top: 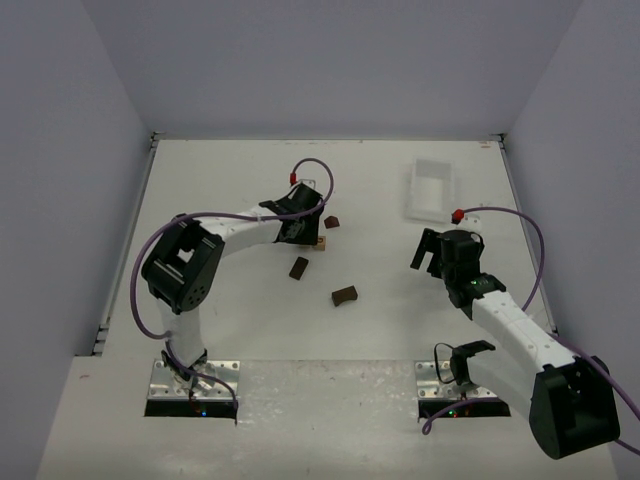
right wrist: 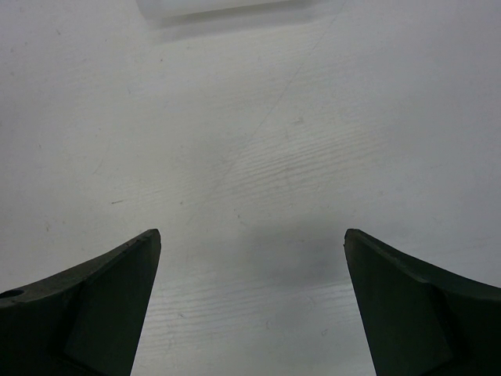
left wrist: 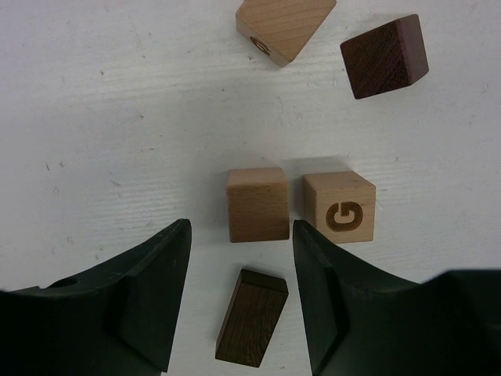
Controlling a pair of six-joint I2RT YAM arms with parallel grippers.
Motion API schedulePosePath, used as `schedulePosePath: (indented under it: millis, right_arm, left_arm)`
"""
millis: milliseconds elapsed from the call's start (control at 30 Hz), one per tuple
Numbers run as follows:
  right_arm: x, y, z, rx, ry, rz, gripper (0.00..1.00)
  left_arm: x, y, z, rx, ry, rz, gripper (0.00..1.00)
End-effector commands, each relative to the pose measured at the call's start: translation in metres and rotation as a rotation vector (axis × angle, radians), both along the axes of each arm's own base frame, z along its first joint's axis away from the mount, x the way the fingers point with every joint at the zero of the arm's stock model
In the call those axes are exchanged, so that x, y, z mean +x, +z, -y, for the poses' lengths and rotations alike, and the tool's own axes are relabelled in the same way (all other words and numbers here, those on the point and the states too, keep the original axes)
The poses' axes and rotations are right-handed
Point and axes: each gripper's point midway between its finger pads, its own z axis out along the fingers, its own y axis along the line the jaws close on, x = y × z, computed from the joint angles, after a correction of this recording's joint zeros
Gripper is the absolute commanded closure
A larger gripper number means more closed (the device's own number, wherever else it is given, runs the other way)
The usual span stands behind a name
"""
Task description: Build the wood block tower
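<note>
In the left wrist view my left gripper (left wrist: pixel 240 235) is open, its jaws either side of a dark brown block (left wrist: pixel 252 317) that lies flat on the table, touching neither jaw. Just beyond stand a plain tan block (left wrist: pixel 257 204) and a tan block marked G (left wrist: pixel 340 206), side by side. Farther off lie another tan block (left wrist: pixel 283 27) and a dark cube (left wrist: pixel 384 56). From above, the left gripper (top: pixel 302 228) is over this cluster; a tan block (top: pixel 322 241) and a dark block (top: pixel 331 222) show beside it. My right gripper (top: pixel 428 248) is open and empty (right wrist: pixel 252 235).
One more dark block lies on the table nearer the arms. A white plastic tray (top: pixel 432 190) stands at the back right, just beyond the right gripper; its edge shows in the right wrist view (right wrist: pixel 211 6).
</note>
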Motion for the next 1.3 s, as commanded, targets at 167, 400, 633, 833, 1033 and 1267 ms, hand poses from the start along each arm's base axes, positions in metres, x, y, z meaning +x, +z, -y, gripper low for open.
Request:
schedulePosePath:
  millis: [167,400,633,833,1033,1267]
  right_arm:
    - [0.013,0.015,0.000,-0.001,-0.006,0.056,0.01]
    - [0.013,0.015,-0.001,-0.001,-0.005,0.055,0.01]
    - [0.013,0.015,0.000,-0.004,-0.010,0.054,0.01]
    - [0.013,0.014,0.000,-0.003,-0.012,0.053,0.01]
    - [0.013,0.016,0.000,-0.003,-0.011,0.056,0.01]
    - [0.014,0.017,-0.002,0.008,0.002,0.064,0.01]
  left_arm:
    - [0.019,0.013,0.010,-0.052,0.016,0.048,0.56]
    - [0.018,0.009,0.011,-0.050,0.018,0.033,0.55]
    - [0.022,0.009,0.014,-0.054,0.020,0.036,0.58]
    - [0.023,0.012,0.014,-0.054,0.021,0.038,0.76]
    - [0.019,0.022,0.010,-0.060,0.025,0.051,0.82]
    - [0.006,0.049,0.010,-0.077,0.000,0.097,0.90]
